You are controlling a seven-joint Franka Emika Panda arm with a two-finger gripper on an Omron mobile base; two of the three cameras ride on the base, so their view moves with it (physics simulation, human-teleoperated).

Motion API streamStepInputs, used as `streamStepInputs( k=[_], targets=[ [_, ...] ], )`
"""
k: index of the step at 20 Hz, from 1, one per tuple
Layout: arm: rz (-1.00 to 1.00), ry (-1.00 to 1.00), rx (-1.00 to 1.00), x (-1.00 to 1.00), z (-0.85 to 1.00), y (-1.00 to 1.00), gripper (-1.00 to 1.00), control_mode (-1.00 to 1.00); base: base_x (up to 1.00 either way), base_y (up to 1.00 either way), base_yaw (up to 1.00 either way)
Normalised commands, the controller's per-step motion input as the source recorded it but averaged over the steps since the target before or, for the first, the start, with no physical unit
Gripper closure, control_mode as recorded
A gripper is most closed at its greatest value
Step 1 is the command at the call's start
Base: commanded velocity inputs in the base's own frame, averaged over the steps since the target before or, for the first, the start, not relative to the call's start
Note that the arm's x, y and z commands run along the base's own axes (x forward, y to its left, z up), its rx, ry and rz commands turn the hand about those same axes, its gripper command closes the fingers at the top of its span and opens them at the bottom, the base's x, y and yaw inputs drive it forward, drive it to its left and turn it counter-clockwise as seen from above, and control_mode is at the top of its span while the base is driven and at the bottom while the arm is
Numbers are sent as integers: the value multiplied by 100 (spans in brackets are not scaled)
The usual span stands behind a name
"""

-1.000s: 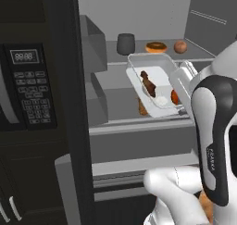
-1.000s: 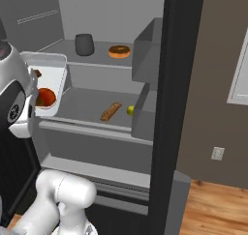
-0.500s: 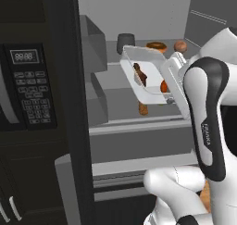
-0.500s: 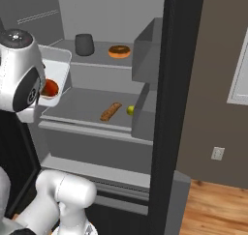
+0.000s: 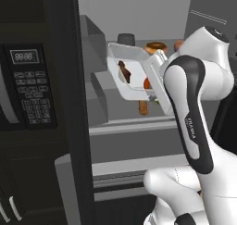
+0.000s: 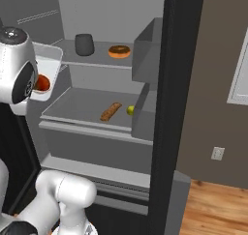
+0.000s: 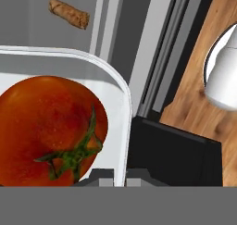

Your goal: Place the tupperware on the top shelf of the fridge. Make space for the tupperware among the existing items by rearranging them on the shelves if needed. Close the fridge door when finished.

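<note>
The tupperware [image 5: 127, 71], a tomato [image 7: 48, 127] inside, hangs tilted before the open fridge [image 6: 177, 84], its rim clamped in the tool [image 7: 113, 175]. Not yet on the top shelf [image 6: 104, 57] beside jar [image 6: 84, 44] and donut [image 6: 119, 51]; placing and door-closing remain.

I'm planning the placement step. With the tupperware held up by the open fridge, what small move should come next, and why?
Probably carry the tupperware a little further in over the top shelf, toward its bare part. The fingers are shut on the tub's rim, and it hangs tilted in front of the shelves. The jar and donut sit on that shelf with room beside them.
</note>
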Motion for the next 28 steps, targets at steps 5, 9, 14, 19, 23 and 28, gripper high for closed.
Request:
streamStepInputs(
  k=[5,9,14,19,23,28],
  targets=[
    [7,0,3,11,25,29,100,-100,0,0,0],
    [8,0,5,17,31,31,100,-100,0,0,0],
    [3,0,3,18,23,10,100,-100,0,0,0],
    [0,0,0,42,0,0,100,-100,0,0,0],
    [-2,0,0,54,0,0,100,-100,0,0,0],
    [-4,0,0,61,0,2,100,-100,0,0,0]
  ],
)
